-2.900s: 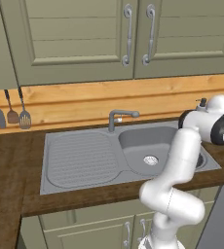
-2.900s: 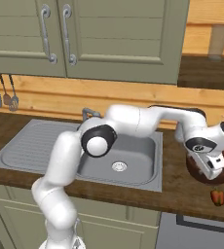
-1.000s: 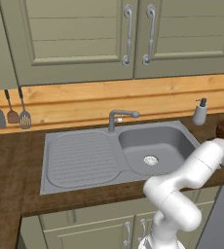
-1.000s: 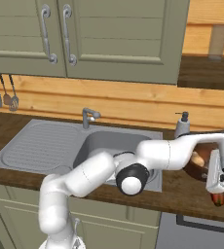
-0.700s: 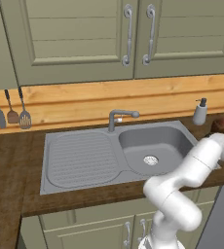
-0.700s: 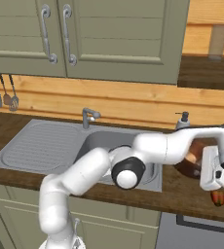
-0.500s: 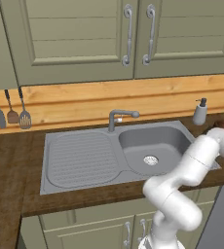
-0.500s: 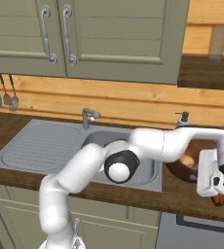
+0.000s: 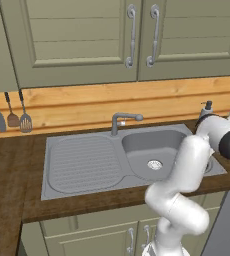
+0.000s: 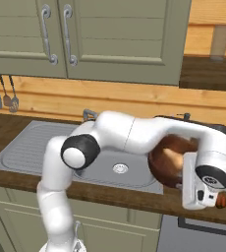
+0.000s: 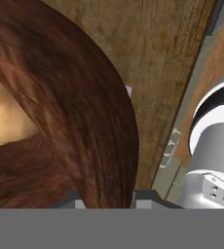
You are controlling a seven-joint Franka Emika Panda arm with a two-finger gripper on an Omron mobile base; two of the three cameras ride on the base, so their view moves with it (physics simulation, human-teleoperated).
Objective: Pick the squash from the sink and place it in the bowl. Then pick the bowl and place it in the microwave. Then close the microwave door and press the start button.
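The glossy reddish-brown bowl (image 10: 165, 158) hangs just off the counter right of the sink (image 10: 24, 147), and my gripper (image 10: 184, 173) is shut on its rim. In the hand view the bowl (image 11: 70, 121) takes up the left side. Its rim passes between the two fingertips of the gripper (image 11: 106, 203). The pale tan squash (image 11: 4, 121) lies inside the bowl. In the left base view the sink (image 9: 82, 162) is in the middle, and my arm reaches past its right end. The microwave and its door are out of view.
A small orange-red thing (image 10: 222, 200) lies on the wooden counter (image 10: 149, 197) beside my hand. A faucet (image 9: 123, 120) and a soap dispenser (image 9: 206, 107) stand behind the basin. Utensils (image 9: 12, 117) hang on the back wall at left. Cupboards hang overhead.
My hand has drawn the bowl leftward and nearer the cameras. The arm's elbow has swung left over the sink. The jaws have stayed shut on the rim.
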